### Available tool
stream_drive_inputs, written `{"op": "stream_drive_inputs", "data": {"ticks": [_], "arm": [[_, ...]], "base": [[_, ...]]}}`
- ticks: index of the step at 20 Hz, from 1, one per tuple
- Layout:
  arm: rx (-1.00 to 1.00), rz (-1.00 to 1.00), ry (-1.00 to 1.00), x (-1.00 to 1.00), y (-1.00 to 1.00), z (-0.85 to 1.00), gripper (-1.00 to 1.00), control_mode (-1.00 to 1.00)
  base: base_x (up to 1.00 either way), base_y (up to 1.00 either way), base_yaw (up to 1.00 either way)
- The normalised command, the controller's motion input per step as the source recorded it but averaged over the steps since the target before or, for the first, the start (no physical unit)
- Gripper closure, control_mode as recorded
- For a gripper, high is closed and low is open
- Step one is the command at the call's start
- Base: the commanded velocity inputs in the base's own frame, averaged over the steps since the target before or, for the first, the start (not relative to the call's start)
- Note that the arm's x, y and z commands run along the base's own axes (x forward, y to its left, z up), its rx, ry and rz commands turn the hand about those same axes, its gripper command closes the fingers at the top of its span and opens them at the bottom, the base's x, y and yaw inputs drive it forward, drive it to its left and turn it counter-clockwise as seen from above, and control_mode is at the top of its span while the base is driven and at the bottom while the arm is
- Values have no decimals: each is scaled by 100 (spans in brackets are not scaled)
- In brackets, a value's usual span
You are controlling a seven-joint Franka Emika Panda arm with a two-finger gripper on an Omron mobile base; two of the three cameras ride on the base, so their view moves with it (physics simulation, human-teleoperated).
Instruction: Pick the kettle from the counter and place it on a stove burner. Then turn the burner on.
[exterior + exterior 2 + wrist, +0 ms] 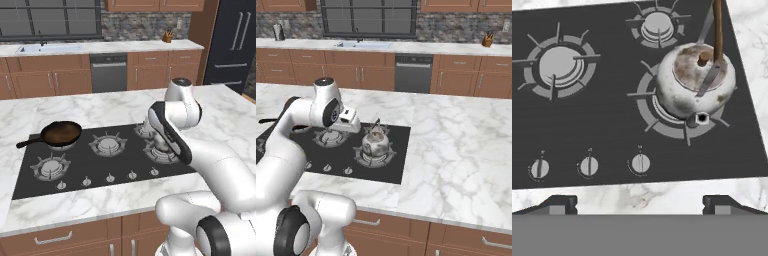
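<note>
Spread wide, my gripper holds nothing and hangs over the counter edge, near the knobs. I see the kettle sitting upright on the front right burner of the cooktop, apart from my fingertips.

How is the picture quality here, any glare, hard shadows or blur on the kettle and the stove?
Hand view: the kettle is sharp on its burner, evenly lit, with no glare and hardly any shadow on the black cooktop. Right base view: the kettle is small and coarser. Left base view: the pan is soft-edged, lighting flat.
</note>
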Motion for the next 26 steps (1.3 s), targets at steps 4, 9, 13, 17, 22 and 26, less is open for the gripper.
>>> {"op": "stream_drive_inputs", "data": {"ticks": [4,9,13,17,22,26], "arm": [[0,0,12,0,0,-16,-100,-100],[0,0,12,0,0,-27,-100,-100],[0,1,8,0,0,-36,-100,-100],[0,0,6,0,0,-40,-100,-100],[0,0,5,0,0,-43,-100,-100],[0,0,2,0,1,-43,-100,-100]], "base": [[0,0,0],[0,0,0],[0,0,0],[0,0,0],[0,0,0],[0,0,0]]}}
